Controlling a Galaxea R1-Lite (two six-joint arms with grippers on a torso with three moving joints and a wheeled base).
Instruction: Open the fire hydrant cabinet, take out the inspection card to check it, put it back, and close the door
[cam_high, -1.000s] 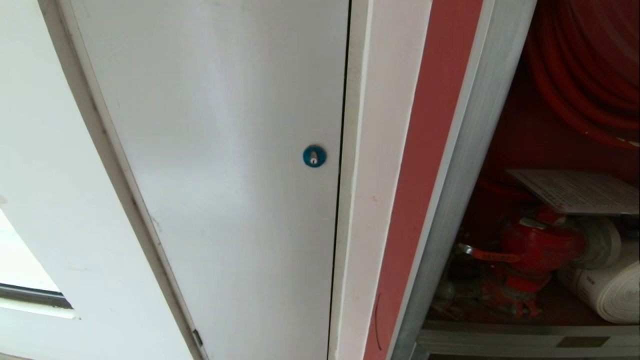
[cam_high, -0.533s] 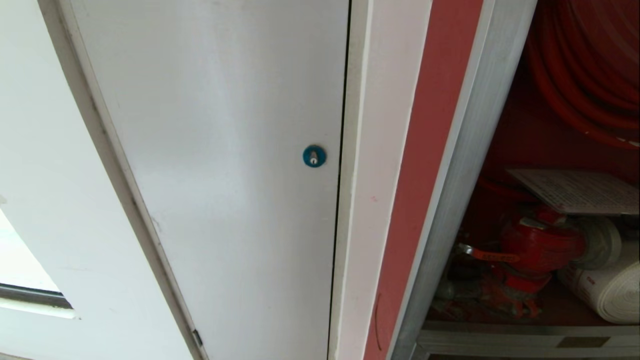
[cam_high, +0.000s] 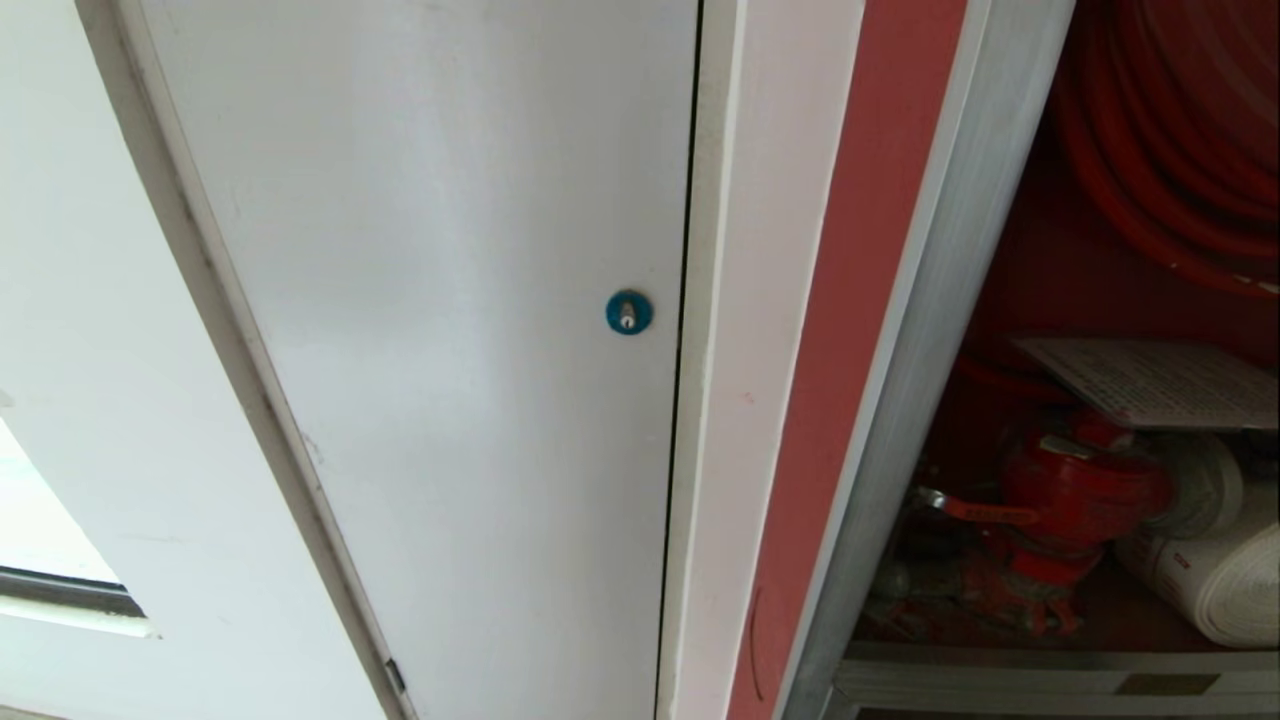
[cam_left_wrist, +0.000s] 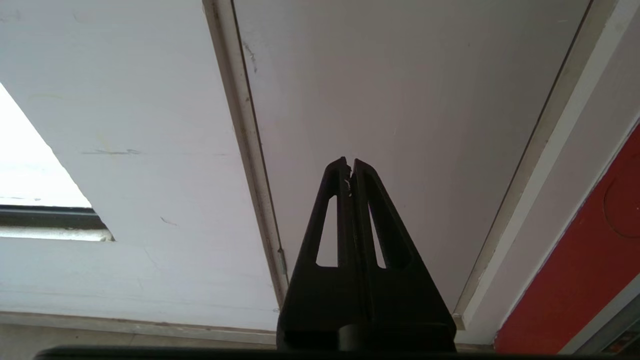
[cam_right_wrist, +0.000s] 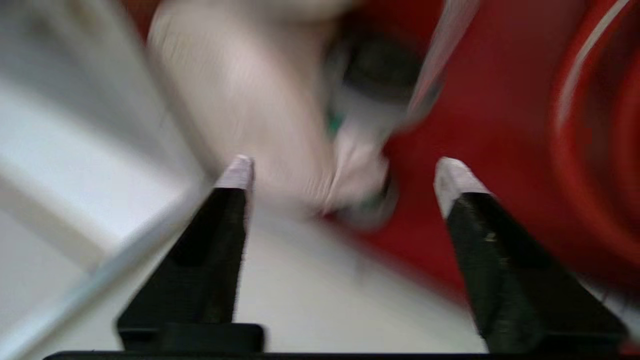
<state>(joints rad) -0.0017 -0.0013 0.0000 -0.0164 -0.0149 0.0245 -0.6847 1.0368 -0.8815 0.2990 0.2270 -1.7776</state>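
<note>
Inside the fire hydrant cabinet (cam_high: 930, 300), the inspection card (cam_high: 1150, 382) lies flat on top of the red valve (cam_high: 1085, 490). Right hand (cam_right_wrist: 345, 172) is spread wide with nothing in it, left hand (cam_left_wrist: 350, 165) pressed together by the white panel (cam_left_wrist: 400, 100).

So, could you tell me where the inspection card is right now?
In the head view the inspection card lies flat at the right edge, inside the open fire hydrant cabinet, just above the red valve and below the red hose reel.

The fire hydrant cabinet (cam_high: 930, 330) holds the inspection card (cam_high: 1150, 380) lying atop its red valve (cam_high: 1085, 490).
</note>
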